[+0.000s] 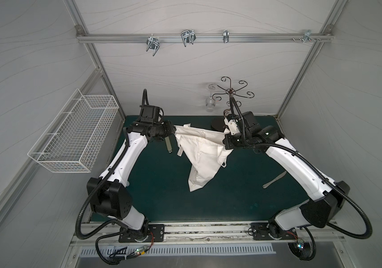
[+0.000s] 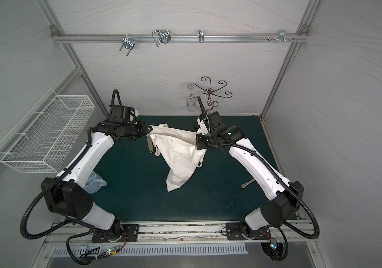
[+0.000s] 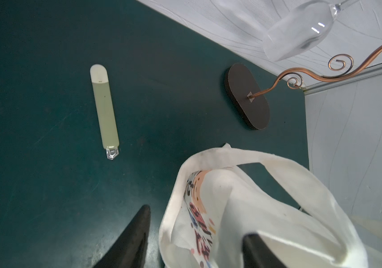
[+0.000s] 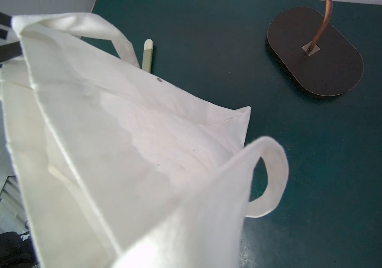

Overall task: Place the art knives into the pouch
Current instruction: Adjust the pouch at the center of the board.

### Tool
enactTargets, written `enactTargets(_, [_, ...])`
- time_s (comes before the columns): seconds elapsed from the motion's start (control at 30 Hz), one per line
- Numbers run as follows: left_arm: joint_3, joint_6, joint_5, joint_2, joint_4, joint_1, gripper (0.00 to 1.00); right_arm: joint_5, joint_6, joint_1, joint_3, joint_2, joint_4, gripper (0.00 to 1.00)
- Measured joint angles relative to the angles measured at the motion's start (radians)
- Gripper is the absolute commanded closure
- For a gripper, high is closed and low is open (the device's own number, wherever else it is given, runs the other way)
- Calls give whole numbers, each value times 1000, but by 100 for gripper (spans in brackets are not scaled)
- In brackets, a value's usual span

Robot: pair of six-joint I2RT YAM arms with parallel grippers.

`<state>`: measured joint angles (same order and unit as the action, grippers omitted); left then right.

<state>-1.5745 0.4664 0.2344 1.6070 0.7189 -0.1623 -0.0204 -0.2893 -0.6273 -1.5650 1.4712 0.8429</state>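
Observation:
The pouch [image 1: 202, 153] is a cream-white tote stretched by its top rim between my two grippers, with its lower end sagging onto the green mat [image 1: 162, 197]. The art knife [image 1: 168, 145] is a pale olive stick with a white cap and a clear tip. It lies flat on the mat just beside the pouch's left edge, and the left wrist view shows all of it [image 3: 105, 109]. My left gripper [image 3: 198, 221] stands open; the printed rim of the pouch [image 3: 208, 185] lies between its dark fingers [image 3: 139, 232]. My right gripper [image 1: 225, 138] is shut on the opposite rim, and cloth hides its fingers in the right wrist view.
A white wire basket [image 1: 76, 132] hangs on the left wall. A scrolled metal stand with a dark oval base [image 3: 247, 96] and a hanging glass [image 1: 209, 103] sits at the back. A pale table knife [image 1: 274, 179] lies by the right arm, a bluish jug [image 2: 95, 183] by the left.

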Motion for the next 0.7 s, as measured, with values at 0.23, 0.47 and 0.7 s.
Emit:
enactTargets(0.23, [-27,15,142,132,-9,43,34,-13,2,-2,0,9,-23,100])
enactTargets(0.47, [156,85,365,-46,-169,134,34,-2,2,10,1,11,-21,100])
enactTargets(0.7, [216,209,550,-146,-420,230,33,45,2,64,11,11,23,100])
